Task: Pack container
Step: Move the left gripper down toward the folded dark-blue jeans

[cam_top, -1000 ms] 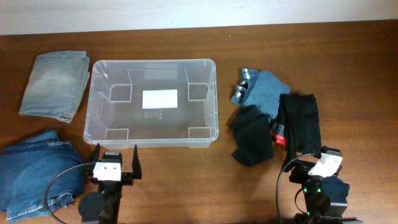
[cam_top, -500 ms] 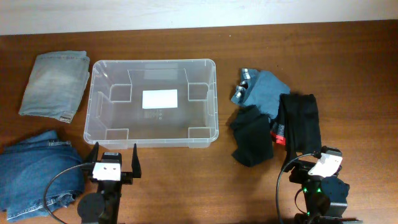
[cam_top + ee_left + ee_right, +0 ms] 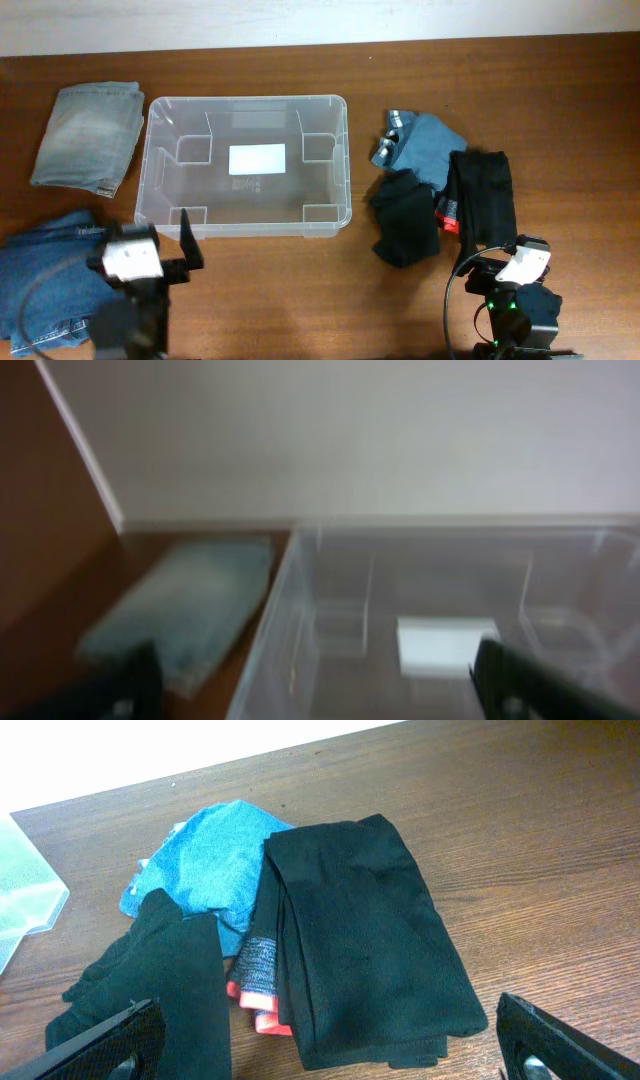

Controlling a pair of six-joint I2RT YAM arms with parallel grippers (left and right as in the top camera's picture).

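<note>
- Your left gripper (image 3: 150, 235) is open: its fingers (image 3: 510, 682) sit wide apart in the bottom corners of the left wrist view, with nothing between them.
- It is at the near left corner of the container (image 3: 230, 200), with the inner finger just in front of the near wall.
- The left wrist view is blurred, so you cannot read fine detail there.
- The container stands upright on the table (image 3: 300, 295), left of centre, with its long side across your view.
- Nothing lies inside it. A white label (image 3: 257, 159) shows on its base.
- Light jeans (image 3: 88, 135) lie folded just left of the container, apart from its wall.
- Dark jeans (image 3: 45, 290) lie rumpled at the near left, beside the left arm.
- Your right gripper (image 3: 325, 1020) is also open and holds nothing, its fingers spread to the bottom corners of the right wrist view.
- It points at the clothes pile to the right of the container.
- In that pile, a long black fold (image 3: 485, 195) lies nearest the gripper.
- A blue garment (image 3: 425, 145) lies behind it, partly under its far end.
- A second black piece (image 3: 405, 228) lies to the left, close to the container's corner.
- A grey and red cuff (image 3: 258, 988) pokes out between the two black pieces.
</note>
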